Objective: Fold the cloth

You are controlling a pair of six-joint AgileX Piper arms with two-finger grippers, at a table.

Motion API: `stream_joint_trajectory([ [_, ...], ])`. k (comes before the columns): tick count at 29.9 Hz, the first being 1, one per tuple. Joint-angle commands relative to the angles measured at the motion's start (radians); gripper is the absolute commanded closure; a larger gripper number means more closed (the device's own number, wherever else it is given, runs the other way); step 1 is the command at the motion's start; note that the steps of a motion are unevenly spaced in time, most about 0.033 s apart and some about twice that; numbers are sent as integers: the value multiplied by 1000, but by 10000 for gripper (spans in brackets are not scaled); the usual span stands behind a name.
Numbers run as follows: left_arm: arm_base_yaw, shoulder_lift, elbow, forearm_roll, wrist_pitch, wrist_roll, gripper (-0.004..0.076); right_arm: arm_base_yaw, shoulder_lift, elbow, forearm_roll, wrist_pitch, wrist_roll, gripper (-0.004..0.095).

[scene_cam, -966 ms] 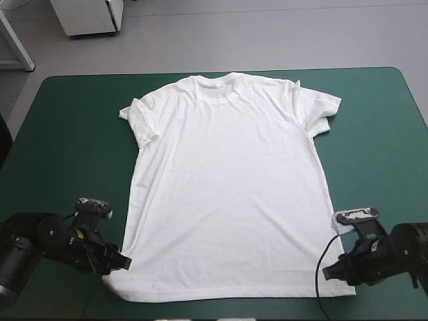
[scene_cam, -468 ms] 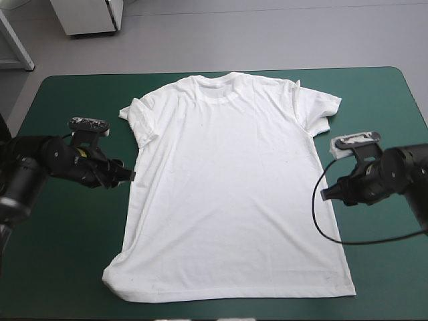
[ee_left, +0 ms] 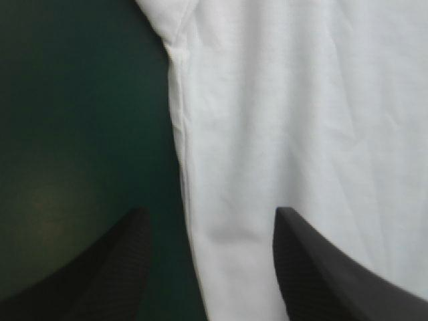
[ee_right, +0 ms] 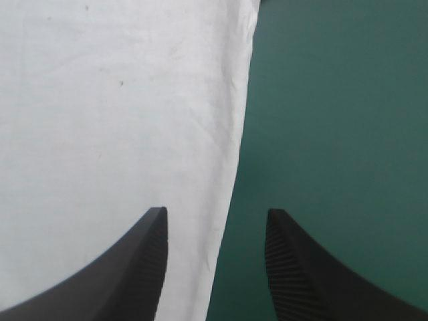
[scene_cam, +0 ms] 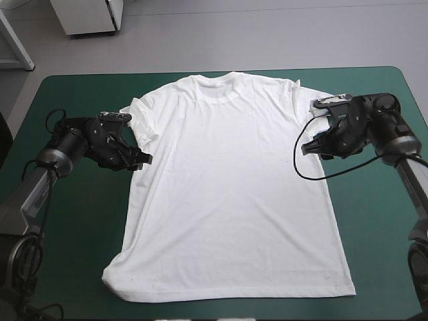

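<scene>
Left tool [scene_cam: 144, 160] and right tool [scene_cam: 306, 150] both spread wide astride the side edges of the T-shirt [scene_cam: 231, 194], so I'd say pinch both layers, level and together.

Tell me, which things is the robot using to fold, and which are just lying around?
For the job: white short-sleeved fabric T-shirt, spread flat; black left claw, open; black right claw, open.
Just lying about: teal-green table cover, under the T-shirt.

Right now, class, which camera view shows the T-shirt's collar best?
The high view: the collar shows whole at the far end of the T-shirt. The left wrist view shows only a side seam and armpit; the right wrist view only a side edge.
</scene>
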Motion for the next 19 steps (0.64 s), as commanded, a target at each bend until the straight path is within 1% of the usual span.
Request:
stream_joint_trajectory([
  [1,1,20,-61,-18,-65,8,314,2,2,-71,0,-39,-11,463],
  [3,1,54,-89,-16,-72,10,314,2,19,-83,0,-50,-11,463],
  [7,1,128,-165,-3,-55,12,314,0,37,-92,5,-64,-11,462],
  [10,1,177,-214,0,1,14,314,0,55,-93,0,-66,-11,462],
  [12,1,203,-224,1,33,16,314,0,68,-94,0,-76,-14,462],
  [17,1,219,-224,1,34,16,316,0,119,-119,0,-95,-16,462],
  [19,1,222,-224,4,32,16,342,0,140,-133,0,-95,-16,463],
])
